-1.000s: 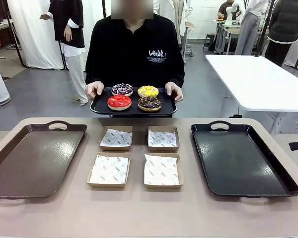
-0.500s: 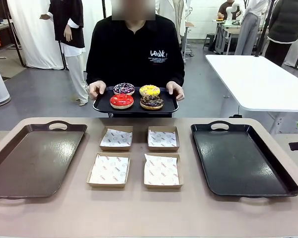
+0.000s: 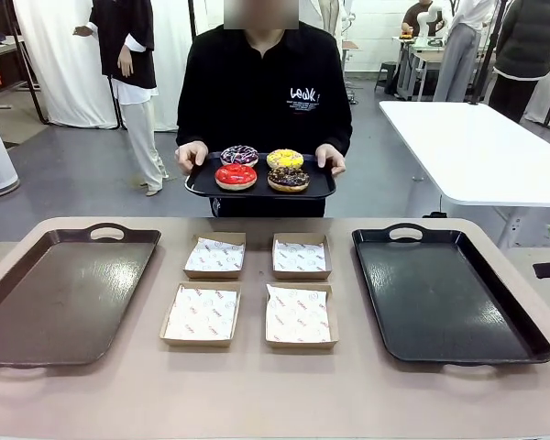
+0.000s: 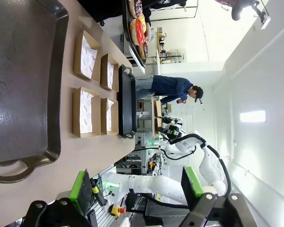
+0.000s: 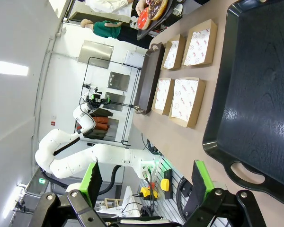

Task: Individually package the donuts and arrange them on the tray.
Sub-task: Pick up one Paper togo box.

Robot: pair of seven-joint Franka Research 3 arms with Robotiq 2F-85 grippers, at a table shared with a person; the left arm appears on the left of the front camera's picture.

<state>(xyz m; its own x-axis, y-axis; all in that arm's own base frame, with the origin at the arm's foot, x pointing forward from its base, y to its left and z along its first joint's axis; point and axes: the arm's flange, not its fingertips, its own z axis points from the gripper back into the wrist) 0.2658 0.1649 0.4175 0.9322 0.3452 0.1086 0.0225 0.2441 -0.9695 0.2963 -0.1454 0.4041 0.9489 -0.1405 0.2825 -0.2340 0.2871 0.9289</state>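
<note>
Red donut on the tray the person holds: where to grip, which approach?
Probably from straight above: the red donut lies flat, glaze up, in the near row of the held tray. Pinch its near wall: one jaw in the hole, the other on the robot-facing edge. That side is free; the purple donut sits close behind, the chocolate donut close beside.

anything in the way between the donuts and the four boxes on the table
Nothing visible. The donuts sit on a small black tray that the person holds beyond the table's far edge. Only tabletop lies between that edge and the open boxes.
</note>
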